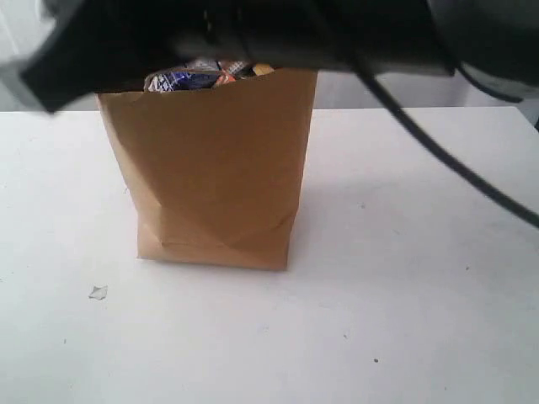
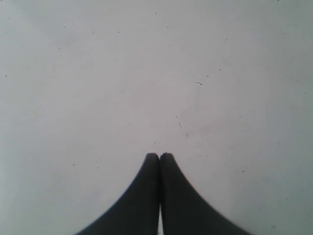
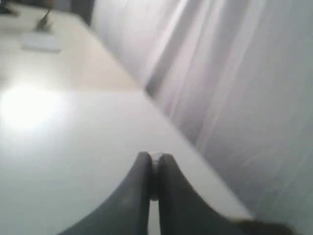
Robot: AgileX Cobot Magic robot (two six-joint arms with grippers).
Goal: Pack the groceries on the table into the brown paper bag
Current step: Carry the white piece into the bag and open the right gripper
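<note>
Exterior view: the brown paper bag (image 1: 215, 177) stands upright on the white table (image 1: 421, 295), a little left of centre, its front creased near the base. The groceries (image 1: 202, 77) sit inside it; I see only their tops over the rim, among them a blue-orange packet (image 1: 187, 81). A dark, blurred arm (image 1: 253, 34) crosses the top of this view and hides the back of the bag's mouth; it is the right arm. A black cable (image 1: 438, 151) runs down from it to the right, in front of the table. A small pale scrap (image 1: 98, 292) lies on the table near the bag's left corner, apart from it.

Left wrist view: the left gripper (image 2: 159, 155) has its fingers pressed together, gripping nothing, above bare speckled tabletop (image 2: 146, 73).

Right wrist view: the right gripper (image 3: 154, 157) is likewise clenched on itself, over the table's edge (image 3: 73, 156), with a pale curtain (image 3: 234, 88) beyond.
</note>
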